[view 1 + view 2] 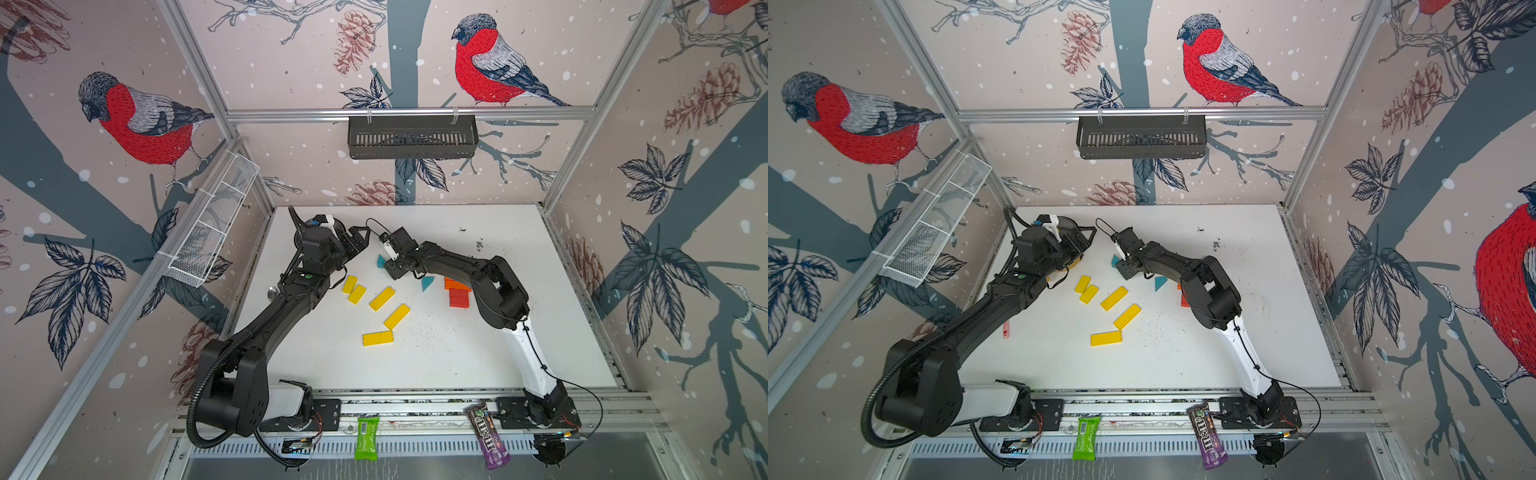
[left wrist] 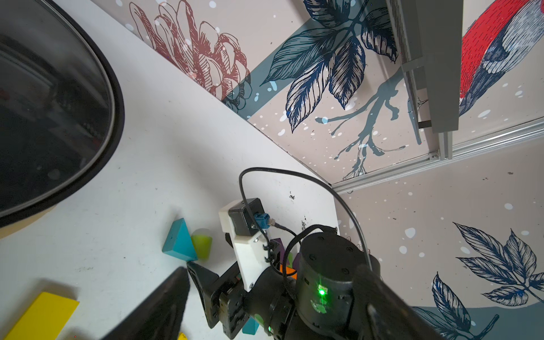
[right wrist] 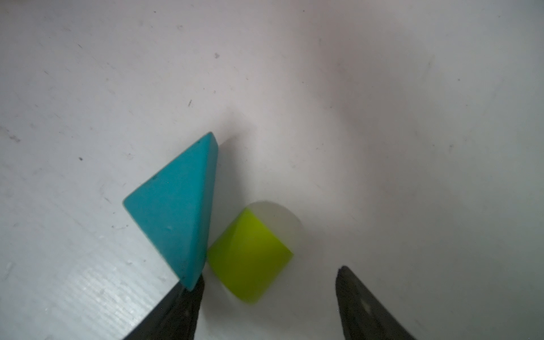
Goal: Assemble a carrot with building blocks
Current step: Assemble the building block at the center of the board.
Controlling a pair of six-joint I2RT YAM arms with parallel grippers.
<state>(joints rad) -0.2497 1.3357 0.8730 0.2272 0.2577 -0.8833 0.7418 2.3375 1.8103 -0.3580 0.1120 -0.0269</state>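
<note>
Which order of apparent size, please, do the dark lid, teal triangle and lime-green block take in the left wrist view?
1. dark lid, though close to the camera and cropped
2. teal triangle
3. lime-green block

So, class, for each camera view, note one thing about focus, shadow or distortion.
Right wrist view: green block smeared, teal triangle soft-edged, right gripper's fingers blurred. Left wrist view: dark lid close, showing reflections. Both top views: yellow bars crisp, wide-angle spread towards the edges.
</note>
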